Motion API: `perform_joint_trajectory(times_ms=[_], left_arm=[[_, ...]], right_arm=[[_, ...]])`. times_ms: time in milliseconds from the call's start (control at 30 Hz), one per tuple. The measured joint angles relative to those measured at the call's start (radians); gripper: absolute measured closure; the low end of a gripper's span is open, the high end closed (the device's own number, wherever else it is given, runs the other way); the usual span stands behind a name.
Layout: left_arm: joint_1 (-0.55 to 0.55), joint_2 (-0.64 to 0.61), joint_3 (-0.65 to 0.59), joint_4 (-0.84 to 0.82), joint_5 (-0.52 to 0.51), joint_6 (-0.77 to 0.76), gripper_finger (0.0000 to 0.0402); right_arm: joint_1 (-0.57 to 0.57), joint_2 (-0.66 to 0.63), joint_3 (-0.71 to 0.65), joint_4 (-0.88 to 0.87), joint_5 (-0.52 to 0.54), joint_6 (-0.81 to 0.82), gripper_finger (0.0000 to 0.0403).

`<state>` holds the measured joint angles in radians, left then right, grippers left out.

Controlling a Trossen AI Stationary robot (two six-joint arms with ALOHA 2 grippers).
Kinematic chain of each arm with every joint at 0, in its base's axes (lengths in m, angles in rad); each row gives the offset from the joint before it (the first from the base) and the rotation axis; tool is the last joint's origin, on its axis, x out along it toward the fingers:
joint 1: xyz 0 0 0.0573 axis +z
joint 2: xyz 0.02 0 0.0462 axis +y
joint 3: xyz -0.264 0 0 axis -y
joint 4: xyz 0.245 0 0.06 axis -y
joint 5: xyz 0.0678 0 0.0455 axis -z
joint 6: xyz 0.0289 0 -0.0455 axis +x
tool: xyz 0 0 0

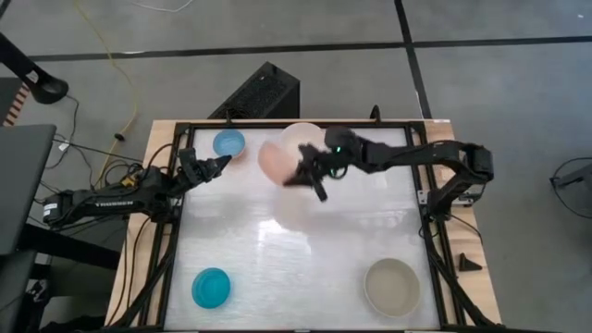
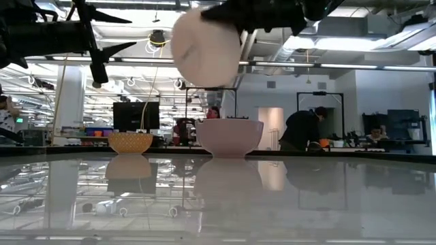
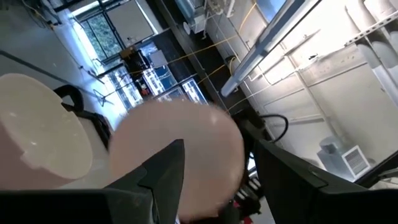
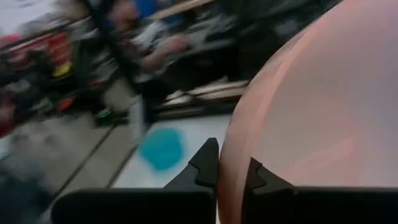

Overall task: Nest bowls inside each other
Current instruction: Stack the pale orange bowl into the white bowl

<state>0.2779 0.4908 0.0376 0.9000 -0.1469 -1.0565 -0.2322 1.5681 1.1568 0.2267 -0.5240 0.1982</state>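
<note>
My right gripper (image 1: 310,176) is shut on the salmon-pink bowl (image 1: 277,161), which hangs tipped in the air over the table's far middle, high in the low view (image 2: 204,47). Just behind it the white bowl (image 1: 305,137) stands on its base on the table (image 2: 229,136). The light blue bowl (image 1: 229,142) sits at the far left. The teal-blue bowl (image 1: 212,288) is at the near left and the grey-beige bowl (image 1: 392,285) at the near right. My left gripper (image 1: 211,166) waits open beside the light blue bowl, holding nothing. My right gripper pinches the salmon-pink bowl at its rim (image 4: 235,163), with one finger on each side of the wall. The fingers (image 4: 208,167) come about level from the table's right. The bowl is lifted clear of the table and tipped onto its side.
A black frame (image 1: 421,199) runs round the white table top. The middle of the table between the near bowls is bare. A dark box (image 1: 259,92) stands beyond the far edge, and people show in the room behind the table.
</note>
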Motion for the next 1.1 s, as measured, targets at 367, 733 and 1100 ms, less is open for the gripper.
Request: perform_joint_trajectory(times_ms=[367,733,1100], left_arm=[[0.0,0.0,0.0,-0.031,-0.021,0.0,0.0219],[0.0,0.0,0.0,-0.026,0.007,-0.017,0.0219],[0.0,0.0,0.0,-0.025,0.027,-0.03,0.0219]], right_arm=[[-0.082,0.277,0.468,-0.776,0.378,-0.387,0.0369],[-0.068,0.526,0.703,-1.133,0.646,-0.421,0.0369],[-0.091,0.516,0.703,-1.101,0.547,-0.281,0.0259]])
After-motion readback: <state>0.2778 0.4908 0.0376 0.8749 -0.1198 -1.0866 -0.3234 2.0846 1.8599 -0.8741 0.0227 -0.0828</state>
